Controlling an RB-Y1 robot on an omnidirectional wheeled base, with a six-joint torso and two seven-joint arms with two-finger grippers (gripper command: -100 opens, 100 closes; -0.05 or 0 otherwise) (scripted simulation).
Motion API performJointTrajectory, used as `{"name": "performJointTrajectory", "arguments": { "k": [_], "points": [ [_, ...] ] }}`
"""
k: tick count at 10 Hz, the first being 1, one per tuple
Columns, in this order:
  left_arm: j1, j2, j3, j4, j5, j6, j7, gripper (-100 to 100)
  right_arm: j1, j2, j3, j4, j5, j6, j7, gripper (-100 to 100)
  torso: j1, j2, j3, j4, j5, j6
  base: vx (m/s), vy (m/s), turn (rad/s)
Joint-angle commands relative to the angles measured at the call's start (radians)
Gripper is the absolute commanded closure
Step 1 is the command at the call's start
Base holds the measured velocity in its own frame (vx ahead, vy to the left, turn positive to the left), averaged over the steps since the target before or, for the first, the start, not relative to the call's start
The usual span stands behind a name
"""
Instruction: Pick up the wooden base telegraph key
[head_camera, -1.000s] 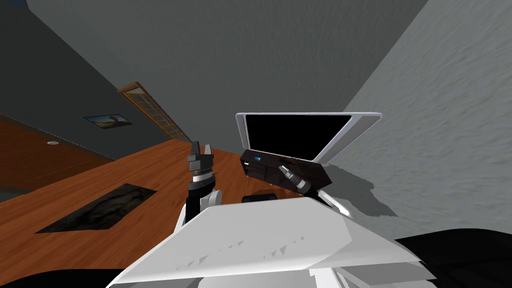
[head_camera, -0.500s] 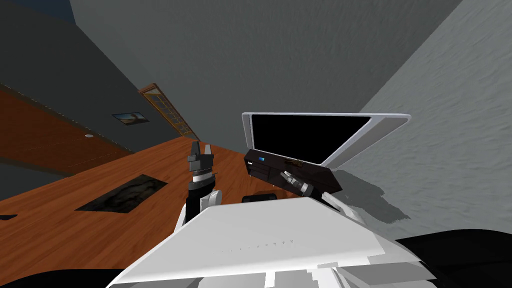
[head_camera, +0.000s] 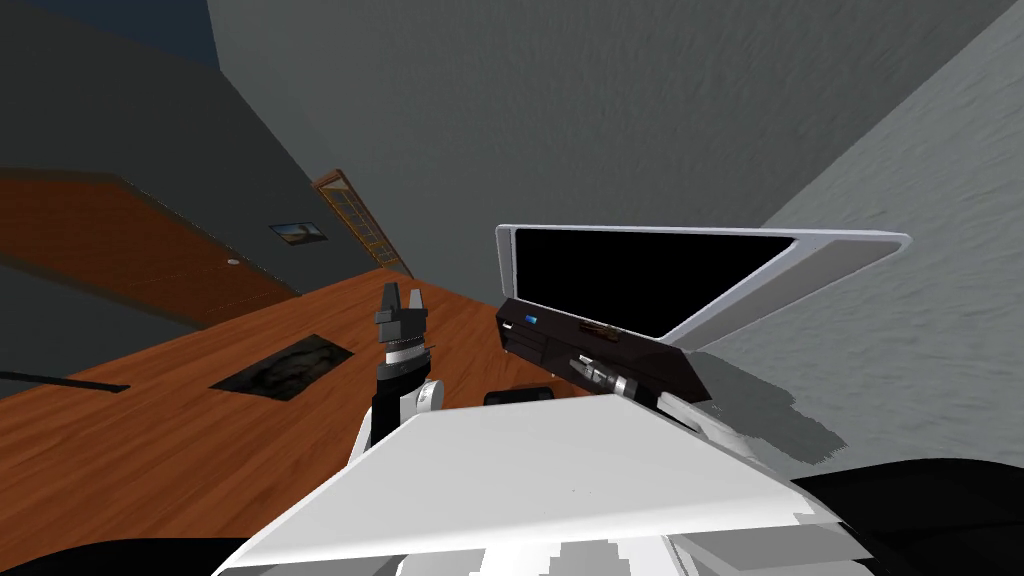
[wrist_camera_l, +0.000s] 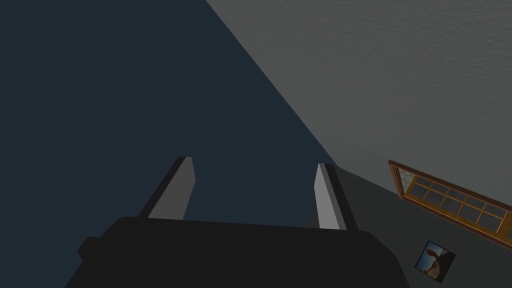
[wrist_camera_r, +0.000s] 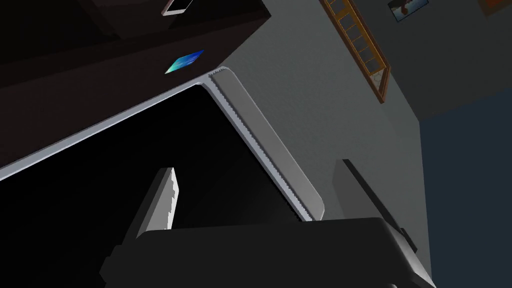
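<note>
While the right gripper (head_camera: 581, 365) hovers wide open over the cabinet (head_camera: 655, 358), the small brown key (head_camera: 598, 328) sits on top, near its one o'clock. Approach is in hand, I judge; next, reach there and descend. The left gripper (head_camera: 401, 298) stands wide at nine o'clock.

Dim; blocky shadow (head_camera: 762, 415) on wall (head_camera: 905, 370); edges splayed.

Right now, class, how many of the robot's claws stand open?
2. The left claw is raised above the wooden floor; the right claw reaches toward the dark cabinet below the television.
</note>
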Motion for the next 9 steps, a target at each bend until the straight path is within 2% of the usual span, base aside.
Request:
{"name": "performJointTrajectory", "arguments": {
  "k": [1, 2, 3, 5, 6, 7, 8, 9],
  "points": [
    [0.0, 0.0, 0.0, 0.0, 0.0, 0.0, 0.0, 0, -0.021, -0.025, 0.017, 0.05, 0.018, 0.002, 0.006, -100, 0.0, 0.0, 0.0, 0.0, 0.0, 0.0, 0.031, 0.031, 0.118],
    [0.0, 0.0, 0.0, 0.0, 0.0, 0.0, 0.0, 0, -0.021, -0.025, 0.017, 0.079, 0.018, 0.002, 0.006, -100, -0.001, 0.0, 0.0, 0.0, 0.0, 0.001, 0.016, 0.01, -0.016],
    [0.0, 0.0, 0.0, 0.0, 0.0, 0.0, 0.0, 0, -0.03, -0.069, 0.042, 0.109, 0.052, 0.005, 0.023, -100, -0.002, 0.001, 0.0, 0.0, -0.001, 0.001, 0.027, 0.034, 0.208],
    [0.0, 0.0, 0.0, 0.0, 0.0, 0.0, 0.0, 0, -0.03, -0.069, 0.042, 0.153, 0.052, 0.005, 0.023, -100, -0.001, 0.0, 0.0, 0.0, 0.0, 0.001, 0.023, 0.022, 0.065],
    [0.0, 0.0, 0.0, 0.0, 0.0, 0.0, 0.0, 0, -0.039, -0.111, 0.067, 0.19, 0.086, 0.009, 0.04, -100, -0.002, 0.001, 0.0, 0.0, 0.0, 0.001, 0.023, 0.031, 0.227],
    [0.0, 0.0, 0.0, 0.0, 0.0, 0.0, 0.0, 0, -0.039, -0.111, 0.067, 0.224, 0.086, 0.009, 0.04, -100, -0.001, 0.001, 0.0, 0.0, 0.0, 0.0, 0.029, 0.029, 0.136],
    [0.0, 0.0, 0.0, 0.0, 0.0, 0.0, 0.0, 0, -0.039, -0.111, 0.067, 0.224, 0.086, 0.009, 0.04, -100, -0.001, 0.0, 0.0, 0.0, 0.0, 0.001, 0.017, 0.011, -0.022],
    [0.0, 0.0, 0.0, 0.0, 0.0, 0.0, 0.0, 0, -0.048, -0.153, 0.091, 0.258, 0.119, 0.012, 0.056, -100, -0.002, 0.001, 0.0, 0.0, -0.001, 0.001, 0.033, 0.033, 0.232]
  ]
}}
